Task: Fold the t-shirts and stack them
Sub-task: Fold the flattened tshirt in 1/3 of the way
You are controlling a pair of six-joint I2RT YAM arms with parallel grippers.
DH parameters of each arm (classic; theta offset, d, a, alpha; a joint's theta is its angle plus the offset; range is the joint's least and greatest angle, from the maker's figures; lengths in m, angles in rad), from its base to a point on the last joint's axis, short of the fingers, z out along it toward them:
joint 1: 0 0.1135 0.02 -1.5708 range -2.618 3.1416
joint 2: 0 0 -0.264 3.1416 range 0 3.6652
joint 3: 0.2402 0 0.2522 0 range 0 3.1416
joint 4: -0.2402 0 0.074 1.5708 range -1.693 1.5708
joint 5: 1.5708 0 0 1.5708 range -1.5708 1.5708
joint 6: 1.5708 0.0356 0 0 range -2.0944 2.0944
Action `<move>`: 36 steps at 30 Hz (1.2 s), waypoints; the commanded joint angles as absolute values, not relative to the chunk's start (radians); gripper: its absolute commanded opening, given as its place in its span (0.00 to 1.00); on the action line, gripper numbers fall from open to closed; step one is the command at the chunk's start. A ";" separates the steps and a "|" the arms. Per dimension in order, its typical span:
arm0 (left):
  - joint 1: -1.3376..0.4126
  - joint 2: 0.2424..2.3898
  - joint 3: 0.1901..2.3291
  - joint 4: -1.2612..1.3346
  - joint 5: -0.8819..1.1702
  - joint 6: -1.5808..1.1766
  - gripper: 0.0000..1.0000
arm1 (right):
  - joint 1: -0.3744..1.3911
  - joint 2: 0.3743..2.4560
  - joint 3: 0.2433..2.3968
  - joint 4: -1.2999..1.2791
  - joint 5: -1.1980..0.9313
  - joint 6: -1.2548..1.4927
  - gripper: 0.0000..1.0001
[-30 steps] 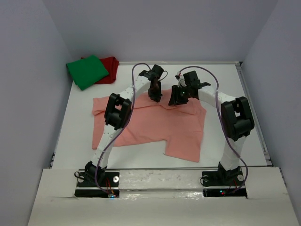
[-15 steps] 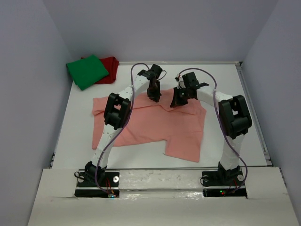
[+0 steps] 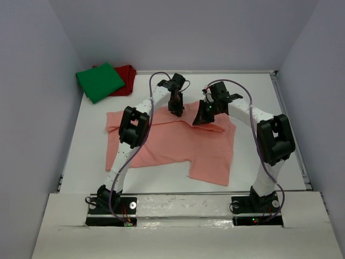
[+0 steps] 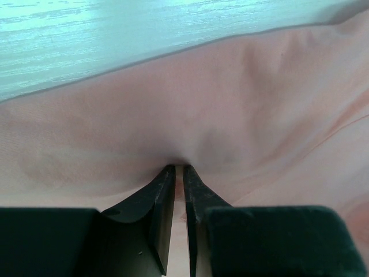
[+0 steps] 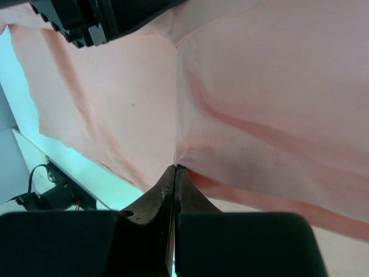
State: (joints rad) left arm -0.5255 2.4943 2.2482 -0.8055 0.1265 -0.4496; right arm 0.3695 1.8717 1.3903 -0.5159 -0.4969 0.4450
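The salmon-pink t-shirt (image 3: pixel 178 145) lies spread across the middle of the table, the edge of a folded layer pulled up at one spot. My left gripper (image 3: pixel 176 110) is slightly open, with its tips resting on the cloth inside the far edge. Just to the right, my right gripper (image 3: pixel 198 120) is shut on a fold of the same shirt (image 5: pixel 277 86), and the fabric creases into its tips (image 5: pixel 175 167). The bright green t-shirt (image 3: pixel 99 82) lies folded on the dark red one (image 3: pixel 126 79) at the back left corner.
The white table (image 3: pixel 264 91) is walled on the left, back and right. The left arm's wrist (image 5: pixel 86 23) shows at the top left of the right wrist view, close to my right gripper. Both arm bases sit at the near edge.
My right gripper has shut on the pink shirt's folded edge and risen slightly, lifting a fold. The left gripper has stayed slightly open and barely moved.
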 commanded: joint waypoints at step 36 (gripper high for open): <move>-0.430 2.247 2.161 -0.882 0.048 -0.437 0.26 | 0.210 2.074 1.798 -0.606 -0.235 0.360 0.00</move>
